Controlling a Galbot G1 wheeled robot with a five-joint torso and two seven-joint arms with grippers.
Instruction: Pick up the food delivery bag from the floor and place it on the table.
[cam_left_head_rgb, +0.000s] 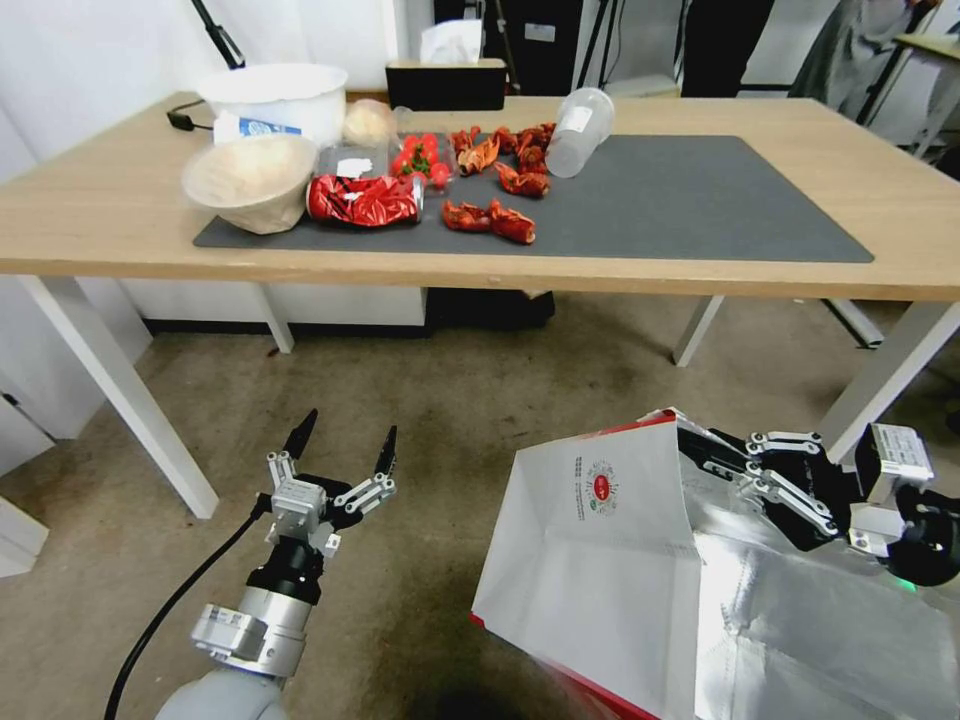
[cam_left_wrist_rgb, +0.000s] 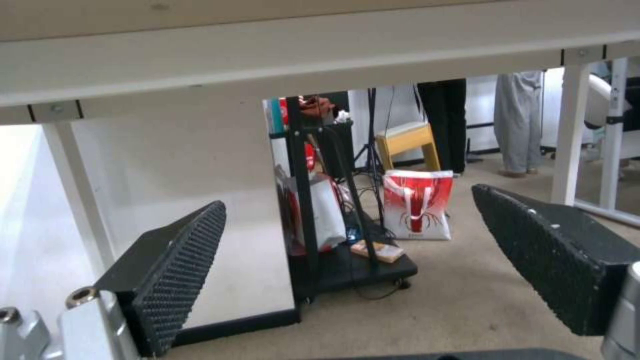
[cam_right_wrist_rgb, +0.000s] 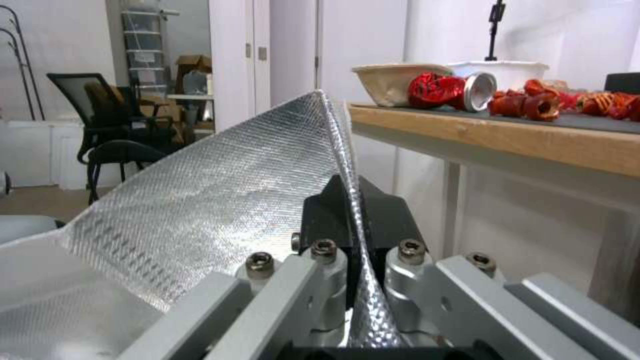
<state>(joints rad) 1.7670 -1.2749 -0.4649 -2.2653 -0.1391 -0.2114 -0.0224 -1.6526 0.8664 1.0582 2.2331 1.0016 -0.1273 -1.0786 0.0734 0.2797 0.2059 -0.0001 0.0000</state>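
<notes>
The food delivery bag (cam_left_head_rgb: 600, 540), white with a small round red logo and silver foil lining, hangs tilted at the lower right, in front of the table (cam_left_head_rgb: 700, 272). Its bottom runs out of the picture. My right gripper (cam_left_head_rgb: 697, 442) is shut on the bag's upper rim. In the right wrist view its fingers (cam_right_wrist_rgb: 383, 215) pinch the foil wall of the bag (cam_right_wrist_rgb: 220, 200), about level with the table's edge (cam_right_wrist_rgb: 507, 137). My left gripper (cam_left_head_rgb: 345, 440) is open and holds nothing, low over the floor before the table's left half. Its ribbed pads (cam_left_wrist_rgb: 180, 270) stand wide apart below the table's underside (cam_left_wrist_rgb: 300, 55).
On the left of the dark grey mat (cam_left_head_rgb: 680, 200) are two bowls (cam_left_head_rgb: 250, 180), a crushed red drink can, crayfish shells (cam_left_head_rgb: 492, 220) and a tipped plastic cup (cam_left_head_rgb: 580, 130). White table legs (cam_left_head_rgb: 120, 390) flank the floor space. A black cart (cam_left_wrist_rgb: 340, 250) and another red-and-white bag (cam_left_wrist_rgb: 417, 205) stand beyond.
</notes>
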